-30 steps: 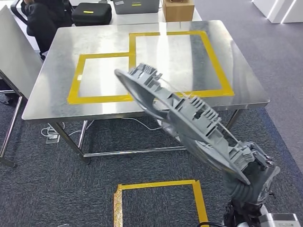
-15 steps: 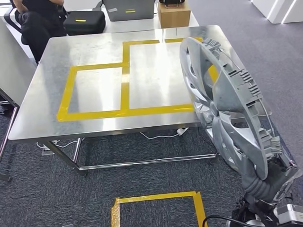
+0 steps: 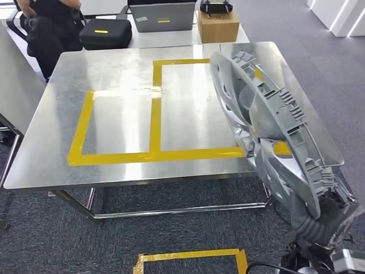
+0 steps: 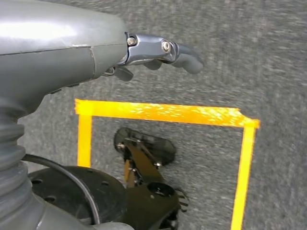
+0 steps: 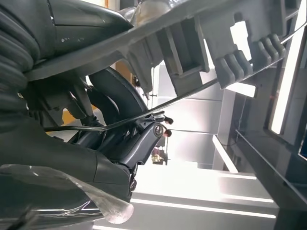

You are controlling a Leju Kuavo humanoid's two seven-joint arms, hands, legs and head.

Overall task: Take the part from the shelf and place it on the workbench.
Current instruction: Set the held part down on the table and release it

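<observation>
Big grey round plastic wheel cover [image 3: 275,128], ribbed and clipped on the back, gripped at its lower rim by the right hand [image 3: 320,220], tilted up on edge and leaning out over the near right corner of the shiny steel table [image 3: 125,120]. Not set down: upper rim up in the air above the tabletop, lower rim off past the table's front edge. Fingers [image 5: 139,141] of that hand wrapped tight around the cover's rim in the right wrist view, thin wire ring of the cover running right across them.

Yellow tape rectangles [image 3: 153,123] laid out on the table, a smaller one to the left and a bigger one to the right sharing a strip; cover hanging over the right end of the bigger one. Left hand [image 4: 108,45] hanging low over the grey carpet, nothing in it, fingers [image 4: 166,50] stretched out loosely, above a yellow tape square [image 4: 163,115] on the floor.

Beyond the far edge of the table: black zip case [image 3: 105,32], grey plastic storage box, brown cardboard box [image 3: 217,25]. Person in dark clothes [image 3: 45,28] seated off the table's far left corner.
</observation>
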